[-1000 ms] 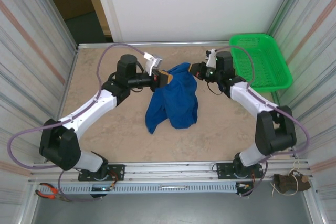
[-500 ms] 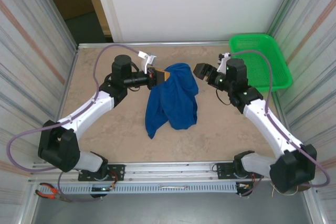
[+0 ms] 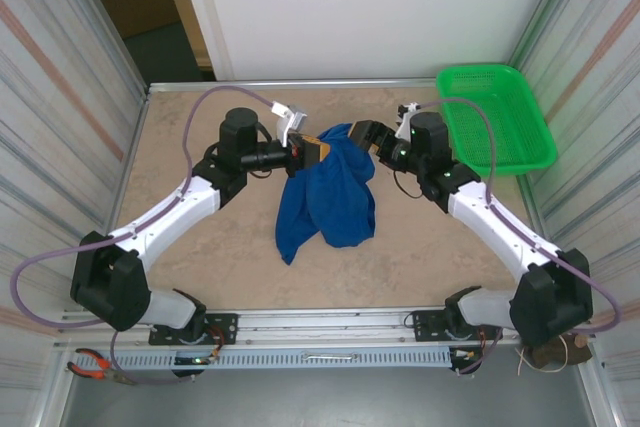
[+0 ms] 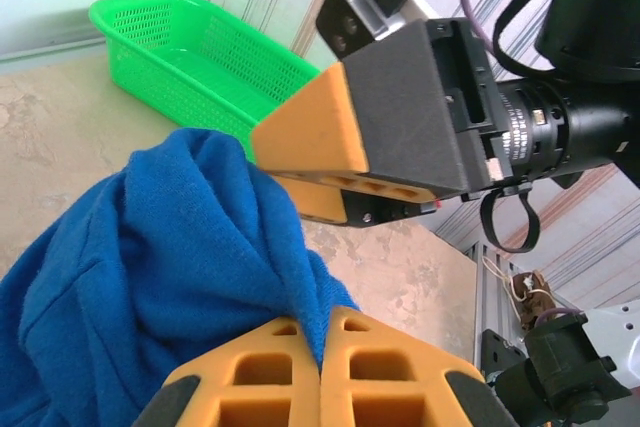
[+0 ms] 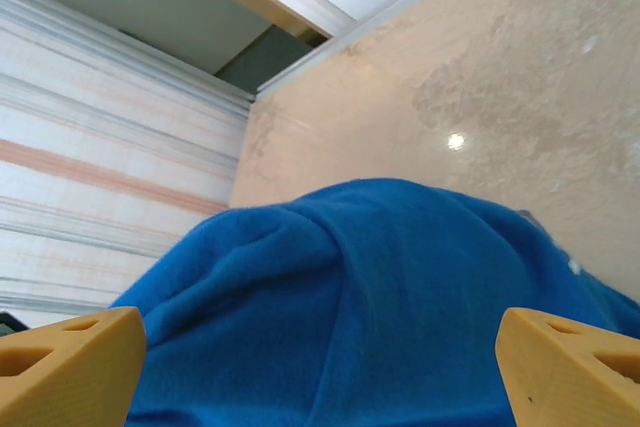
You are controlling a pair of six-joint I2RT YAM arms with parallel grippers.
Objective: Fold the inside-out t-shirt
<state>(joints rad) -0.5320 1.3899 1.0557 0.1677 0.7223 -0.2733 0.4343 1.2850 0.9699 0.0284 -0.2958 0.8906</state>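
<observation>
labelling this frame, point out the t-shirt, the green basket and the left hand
t-shirt (image 3: pixel 332 197), top external view, middle of the cloth
green basket (image 3: pixel 497 119), top external view, bare mesh floor
left hand (image 4: pixel 322 337), left wrist view, between its fingertips

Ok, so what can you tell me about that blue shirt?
The t-shirt is royal blue, soft and crumpled, like cotton. Its top is lifted in a bunch, pinched by the shut left hand, and the rest droops in folds onto the tan table. The right hand is open at the raised top, one finger on each side, not squeezing it.
</observation>
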